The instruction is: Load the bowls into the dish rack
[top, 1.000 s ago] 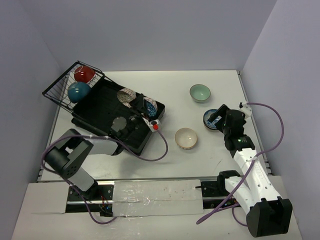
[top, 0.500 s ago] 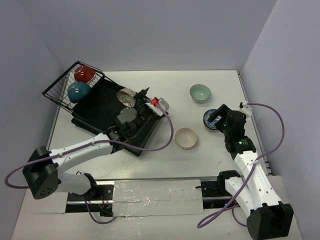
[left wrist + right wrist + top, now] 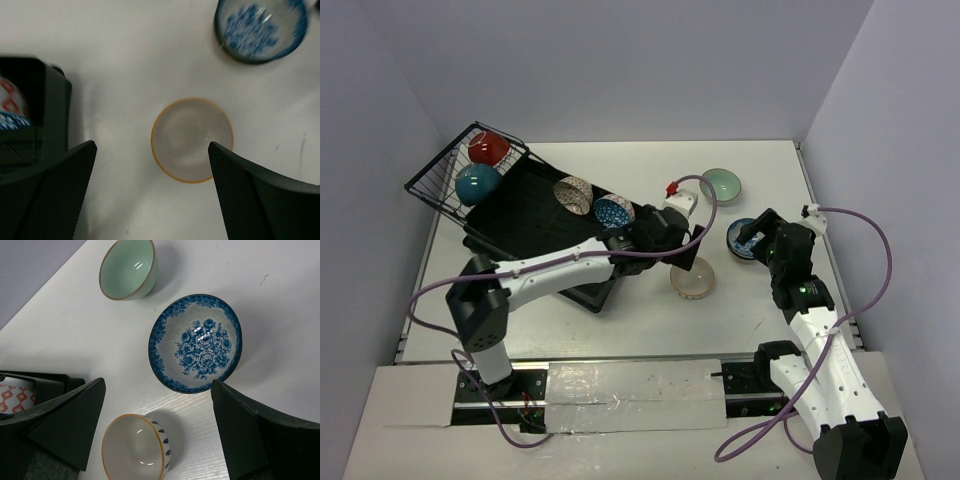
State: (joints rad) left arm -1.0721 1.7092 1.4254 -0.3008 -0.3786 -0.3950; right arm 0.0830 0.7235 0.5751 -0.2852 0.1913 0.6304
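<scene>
The black dish rack lies at the left, with a red bowl and a teal bowl in its wire basket. A lattice bowl and a blue speckled bowl stand on its ribs. My left gripper hangs open above the cream bowl, which sits upright on the table nearer its right finger. My right gripper is open and empty over the blue floral bowl. The mint bowl rests farther back. None of the table bowls is touched.
The rack's near right corner sits just left of my left gripper. The cream bowl and the floral bowl lie close together between the two arms. Purple walls enclose the white table on three sides.
My left arm swung right from the rack to above the cream bowl, and its jaws opened wide. The blue speckled bowl now stands in the rack. The right arm stayed still.
</scene>
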